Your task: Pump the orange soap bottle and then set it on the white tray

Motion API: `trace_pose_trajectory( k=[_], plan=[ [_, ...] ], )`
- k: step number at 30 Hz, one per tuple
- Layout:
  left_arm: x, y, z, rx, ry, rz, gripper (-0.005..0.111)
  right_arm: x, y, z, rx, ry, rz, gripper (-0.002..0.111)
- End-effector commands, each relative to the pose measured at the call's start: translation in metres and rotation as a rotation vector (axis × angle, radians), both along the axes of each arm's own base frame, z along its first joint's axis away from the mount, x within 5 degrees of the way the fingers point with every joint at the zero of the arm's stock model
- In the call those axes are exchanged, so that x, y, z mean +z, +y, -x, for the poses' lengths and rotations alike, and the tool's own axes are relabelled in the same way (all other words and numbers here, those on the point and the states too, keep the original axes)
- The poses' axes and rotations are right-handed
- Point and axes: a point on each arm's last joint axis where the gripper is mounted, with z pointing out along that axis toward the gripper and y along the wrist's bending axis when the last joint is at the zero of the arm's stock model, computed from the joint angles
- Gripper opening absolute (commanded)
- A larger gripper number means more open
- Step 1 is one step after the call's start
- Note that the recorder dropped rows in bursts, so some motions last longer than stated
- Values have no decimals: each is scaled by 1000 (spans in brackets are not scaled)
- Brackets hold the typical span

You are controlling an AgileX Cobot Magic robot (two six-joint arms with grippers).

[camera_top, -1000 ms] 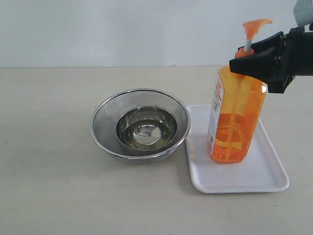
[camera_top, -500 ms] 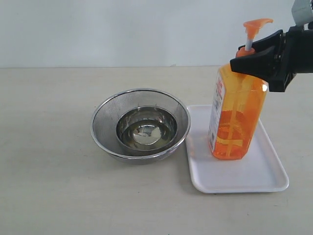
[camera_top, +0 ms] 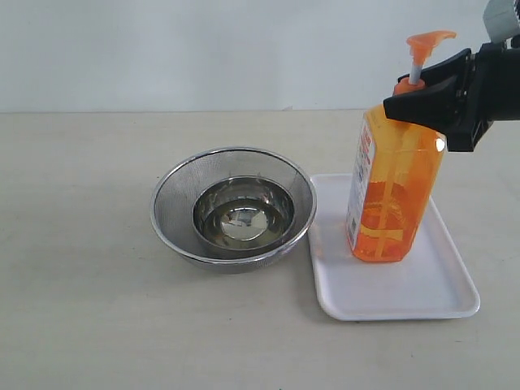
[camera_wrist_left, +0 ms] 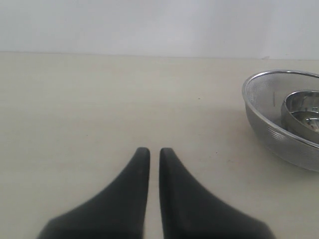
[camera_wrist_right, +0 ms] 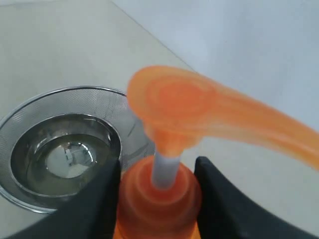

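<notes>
The matte, pale beige bench is stretching across the foreground. On it, towards the right side, the white tray is lying flat; it is a smooth plastic rectangle with rounded corners and a low raised rim.

The orange soap bottle is standing upright inside the tray, towards its far end. I cannot tell whether its base is resting on the tray floor or hanging just above it. Its tall translucent body is glowing with orange liquid, and a white label is running down the side that faces the bowl.

Just beside the tray's left edge, a round steel mesh bowl is sitting on the bench, its fine weave looking grey and grainy under a bright wire rim. A smaller polished steel bowl is nesting inside it and mirroring the surroundings.

Higher up, the right tool is gripping the bottle, its matte black wedge-shaped fingers pressing on either side of the orange collar. The white stem is rising from the collar, and the curved orange pump head is standing clear above.

The left tool is hovering over bare bench with the mesh bowl off to one side. Its tapered black fingers are nearly meeting, with only a thin slit between them and nothing in it.

A plain, pale wall is closing off the back.
</notes>
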Motion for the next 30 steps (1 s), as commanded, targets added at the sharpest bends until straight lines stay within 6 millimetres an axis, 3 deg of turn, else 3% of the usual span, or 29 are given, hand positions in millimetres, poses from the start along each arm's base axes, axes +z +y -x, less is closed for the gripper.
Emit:
trace_pose_trajectory(
  k=[1,5,7,10,12,26,30],
  plan=[
    [-1,0,0,1,-1,10,7,9,-1,-1,-13,-12,-52,0],
    [-1,0,0,1,-1,10,7,10,-1,-2,-18,-6,-66,3],
    [-1,0,0,1,-1,10,7,10,-1,-2,-20,-3,-68,16],
    [-1,0,0,1,-1,10,7,10,-1,-2,-24,3,-71,46],
    [-1,0,0,1,-1,10,7,10,-1,-2,-28,13,-77,56],
    [-1,0,0,1,-1,10,7,8,-5,-7,-138,109,-128,60],
    [-1,0,0,1,-1,10,7,7,-7,-9,-190,175,-162,79]
  ],
)
